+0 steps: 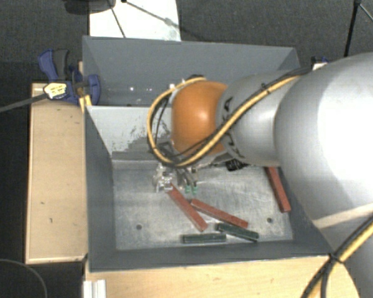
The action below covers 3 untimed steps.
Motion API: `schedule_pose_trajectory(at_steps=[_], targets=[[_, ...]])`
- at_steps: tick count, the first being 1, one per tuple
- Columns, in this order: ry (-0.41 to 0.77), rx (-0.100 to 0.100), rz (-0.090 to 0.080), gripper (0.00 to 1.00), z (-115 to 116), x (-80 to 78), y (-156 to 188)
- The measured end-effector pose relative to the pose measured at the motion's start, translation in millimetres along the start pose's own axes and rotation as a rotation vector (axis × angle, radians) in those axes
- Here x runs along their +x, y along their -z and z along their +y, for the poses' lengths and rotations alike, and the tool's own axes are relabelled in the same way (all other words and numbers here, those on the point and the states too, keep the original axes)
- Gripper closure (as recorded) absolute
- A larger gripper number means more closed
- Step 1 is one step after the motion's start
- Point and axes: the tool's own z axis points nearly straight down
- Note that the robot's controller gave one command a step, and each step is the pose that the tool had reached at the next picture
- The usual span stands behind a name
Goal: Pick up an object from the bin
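Observation:
My gripper [174, 184] hangs under the orange wrist cover, low over the middle of the bin floor, and stands open. Its fingertips [161, 180] sit either side of the upper end of a red-brown stick [189, 211] that lies flat and slants down to the right. A second red-brown stick [219, 213] lies just right of it, the two meeting near the gripper. Nothing is lifted between the fingers.
Two dark green sticks [204, 239] [239, 231] lie near the bin's front wall. Another red-brown stick [279, 191] rests along the right wall, partly hidden by the arm. The bulky arm covers the bin's right and back.

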Motion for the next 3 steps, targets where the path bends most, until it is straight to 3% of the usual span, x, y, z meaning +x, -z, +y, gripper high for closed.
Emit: schedule_pose_trajectory(at_steps=[1,2,3], targets=[[-0.002,0.001,0.005,0.00,0,1.8,-2],[-0.003,0.001,0.005,0.00,0,1.8,-2],[0.155,0.001,-0.001,1.00,-49,-11.0,2]])
